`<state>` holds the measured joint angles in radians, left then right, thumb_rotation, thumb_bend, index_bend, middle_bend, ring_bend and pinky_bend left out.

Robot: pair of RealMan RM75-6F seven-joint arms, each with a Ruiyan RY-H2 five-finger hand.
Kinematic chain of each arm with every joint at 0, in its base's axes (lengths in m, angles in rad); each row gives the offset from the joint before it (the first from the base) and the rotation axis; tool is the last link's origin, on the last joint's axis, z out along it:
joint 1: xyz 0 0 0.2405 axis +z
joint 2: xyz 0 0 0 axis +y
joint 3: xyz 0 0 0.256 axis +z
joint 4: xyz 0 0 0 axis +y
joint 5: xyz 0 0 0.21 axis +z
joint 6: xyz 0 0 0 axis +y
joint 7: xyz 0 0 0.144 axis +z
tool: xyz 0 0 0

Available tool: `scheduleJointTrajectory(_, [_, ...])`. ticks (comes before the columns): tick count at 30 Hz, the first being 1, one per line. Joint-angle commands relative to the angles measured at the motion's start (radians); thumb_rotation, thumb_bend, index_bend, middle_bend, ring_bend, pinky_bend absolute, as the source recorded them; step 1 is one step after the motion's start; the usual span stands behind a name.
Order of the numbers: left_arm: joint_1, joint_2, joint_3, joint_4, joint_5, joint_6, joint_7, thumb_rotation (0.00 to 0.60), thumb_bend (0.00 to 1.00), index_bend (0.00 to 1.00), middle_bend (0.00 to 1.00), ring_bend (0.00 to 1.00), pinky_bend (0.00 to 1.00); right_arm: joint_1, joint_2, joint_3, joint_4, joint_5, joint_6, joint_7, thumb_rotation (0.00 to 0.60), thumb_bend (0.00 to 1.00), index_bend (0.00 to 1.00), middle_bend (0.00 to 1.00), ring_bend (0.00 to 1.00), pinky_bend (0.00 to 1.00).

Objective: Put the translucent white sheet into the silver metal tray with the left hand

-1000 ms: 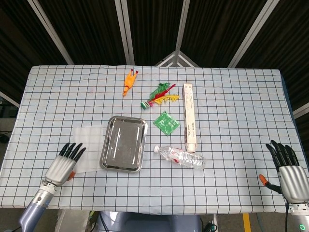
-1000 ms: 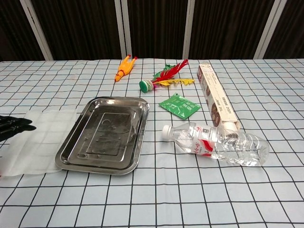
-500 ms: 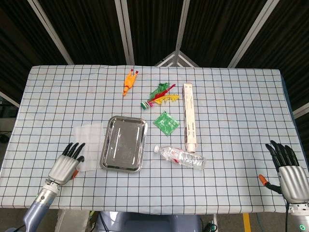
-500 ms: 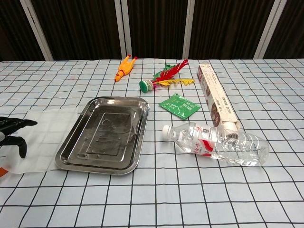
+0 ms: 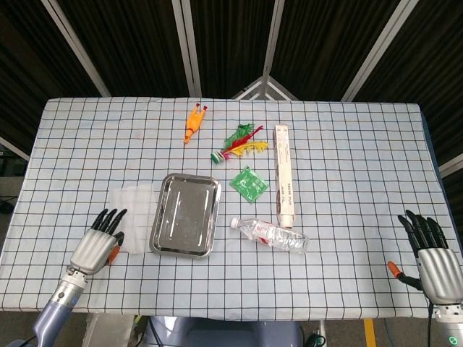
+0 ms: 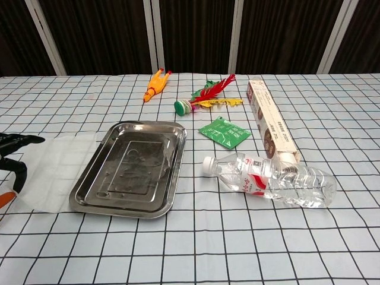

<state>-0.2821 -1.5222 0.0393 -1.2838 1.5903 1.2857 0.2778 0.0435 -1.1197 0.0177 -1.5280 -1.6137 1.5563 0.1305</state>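
The translucent white sheet (image 5: 134,211) (image 6: 62,169) lies flat on the checked cloth, just left of the silver metal tray (image 5: 186,247) (image 6: 122,209). My left hand (image 5: 97,240) (image 6: 13,161) is at the sheet's near-left edge. Its fingers (image 6: 24,140) reach over that edge and the index finger curls down at it, meeting the thumb tip. The sheet's near-left corner looks pushed in. Whether the sheet is pinched is unclear. My right hand (image 5: 432,254) hovers over the table's front right, fingers spread, holding nothing.
A clear water bottle (image 6: 270,180) lies right of the tray. Behind it are a long cardboard box (image 6: 270,126), a green packet (image 6: 224,132), a feathered shuttlecock (image 6: 205,98) and an orange rubber chicken (image 6: 154,85). The table's front edge runs under my left forearm.
My left hand's index finger has curled in toward the sheet's edge. The sheet's near-left edge has been pushed toward the tray. The right hand has not moved.
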Motion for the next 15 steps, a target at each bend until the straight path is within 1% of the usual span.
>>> scheduleJointTrajectory(1, [-0.002,0.004,-0.005,-0.003,-0.004,0.002,-0.002,0.600,0.49,0.62,0.02,0.00,0.00,0.000,0.000,0.000,0.000,0.000,0.000,0.000,0.600,0.29,0.00,0.00,0.00,0.01])
scheduleJointTrajectory(6, [-0.010,0.015,-0.022,-0.010,-0.006,0.013,-0.002,0.600,0.49,0.62,0.03,0.00,0.00,0.000,0.000,0.000,-0.001,0.001,0.000,0.001,0.600,0.29,0.00,0.00,0.00,0.01])
scheduleJointTrajectory(8, [-0.028,0.027,-0.049,-0.026,-0.005,0.021,0.003,0.600,0.49,0.62,0.03,0.00,0.00,0.000,0.000,0.000,-0.001,0.001,-0.001,0.001,0.600,0.29,0.00,0.00,0.00,0.01])
scheduleJointTrajectory(12, [-0.097,0.064,-0.145,-0.096,-0.019,0.017,0.031,0.600,0.49,0.61,0.03,0.00,0.00,0.001,0.000,0.001,-0.003,0.001,-0.002,-0.001,0.600,0.29,0.00,0.00,0.00,0.01])
scheduleJointTrajectory(14, [-0.149,0.087,-0.212,-0.152,-0.042,-0.008,0.066,0.600,0.49,0.61,0.03,0.00,0.00,0.003,-0.001,0.002,-0.003,0.000,-0.003,-0.002,0.600,0.29,0.00,0.00,0.00,0.01])
scheduleJointTrajectory(15, [-0.164,0.093,-0.230,-0.171,-0.052,-0.019,0.078,0.600,0.49,0.61,0.03,0.00,0.00,0.003,-0.001,0.002,-0.003,0.000,-0.004,-0.002,0.600,0.29,0.00,0.00,0.00,0.01])
